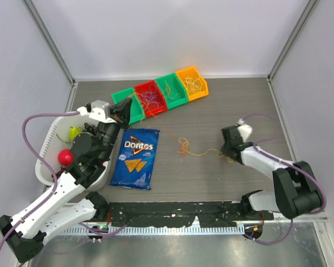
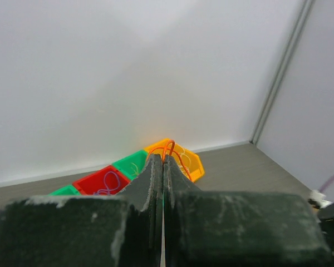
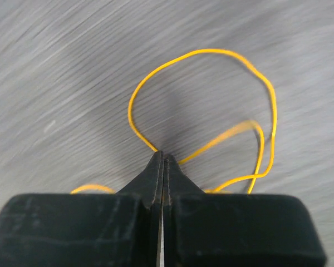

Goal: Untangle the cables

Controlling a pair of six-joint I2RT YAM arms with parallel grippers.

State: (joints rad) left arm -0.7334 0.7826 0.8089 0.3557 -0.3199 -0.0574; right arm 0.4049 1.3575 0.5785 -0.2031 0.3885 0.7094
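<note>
- Grey wood-grain worktop (image 1: 211, 111) inside pale walls carries a row of bins (image 1: 158, 95) at its far side, in green, red, green and orange. Most hold a few thin strands, so they probably serve as drop-off places for freed pieces.
- What remains of the cables (image 1: 183, 147) lies as a small orange-yellow knot mid-worktop, just right of a Doritos bag (image 1: 135, 157). One thread trails from it toward the right arm.
- The right tool (image 3: 162, 158) is closed flat on a yellow strand (image 3: 200, 53), pinching it to the left of where the loop crosses itself. Dragging it low across the surface likely pulls on that end so the knot can be drawn out.
- The left tool (image 2: 162, 158) is also closed, with an orange strand (image 2: 170, 146) nipped at its very tips. It hovers by the left-hand green bin, seemingly to deliver this piece.
- A white basket (image 1: 47, 139) with a red ball sits beside the left arm, apart from the work.
</note>
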